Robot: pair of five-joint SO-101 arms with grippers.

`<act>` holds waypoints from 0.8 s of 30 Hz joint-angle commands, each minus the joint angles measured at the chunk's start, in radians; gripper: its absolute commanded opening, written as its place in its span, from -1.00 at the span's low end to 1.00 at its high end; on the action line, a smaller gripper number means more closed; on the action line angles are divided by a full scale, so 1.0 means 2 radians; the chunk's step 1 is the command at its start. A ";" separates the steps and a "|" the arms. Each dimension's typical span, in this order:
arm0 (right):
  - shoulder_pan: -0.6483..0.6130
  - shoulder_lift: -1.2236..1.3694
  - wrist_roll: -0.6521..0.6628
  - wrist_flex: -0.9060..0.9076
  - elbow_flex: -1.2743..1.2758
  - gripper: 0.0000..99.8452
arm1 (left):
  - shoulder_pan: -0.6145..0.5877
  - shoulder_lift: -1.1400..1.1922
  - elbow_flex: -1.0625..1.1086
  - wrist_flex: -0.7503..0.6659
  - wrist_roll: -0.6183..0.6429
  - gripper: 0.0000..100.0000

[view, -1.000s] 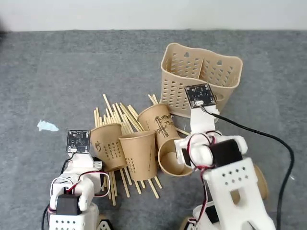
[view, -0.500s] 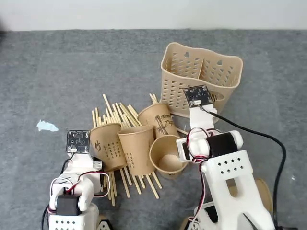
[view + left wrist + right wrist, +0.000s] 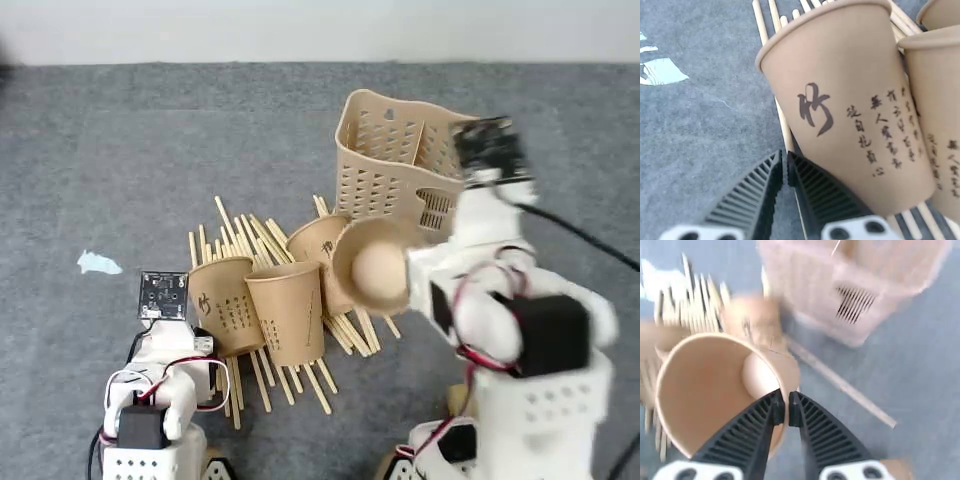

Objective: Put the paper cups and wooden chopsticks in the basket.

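Paper cup pinched by right end effector beside basket.

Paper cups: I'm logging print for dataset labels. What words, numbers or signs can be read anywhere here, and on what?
Nearest cup: one large brush character and several columns of small ones; too cursive to quote reliably.
Neighbouring cup: similar columns, cut off by the frame.
Held cup: no print on what shows.
Basket, chopsticks: none.

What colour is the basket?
Beige, with little holes in its walls; the high view shows the basket best.
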 commanded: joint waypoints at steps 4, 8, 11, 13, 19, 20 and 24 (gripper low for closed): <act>0.019 0.007 0.004 0.006 -0.119 -0.99 | 0.002 -0.008 -0.004 -0.002 0.004 -0.97; 0.068 0.007 0.003 -0.058 -0.137 -0.99 | 0.002 -0.008 -0.004 -0.002 0.004 -0.97; 0.113 0.010 0.003 -0.115 -0.135 -0.99 | 0.002 -0.008 -0.004 -0.002 0.004 -0.97; 0.132 0.022 0.003 -0.145 -0.129 -0.99 | 0.002 -0.008 -0.004 -0.002 0.004 -0.97; 0.140 0.084 0.002 -0.171 -0.120 -0.98 | 0.002 -0.008 -0.004 -0.002 0.004 -0.97; 0.140 0.096 -0.001 -0.171 -0.120 -0.98 | 0.002 -0.008 -0.004 -0.002 0.004 -0.97; 0.144 0.140 -0.026 -0.197 -0.120 -0.98 | 0.002 -0.008 -0.004 -0.002 0.004 -0.97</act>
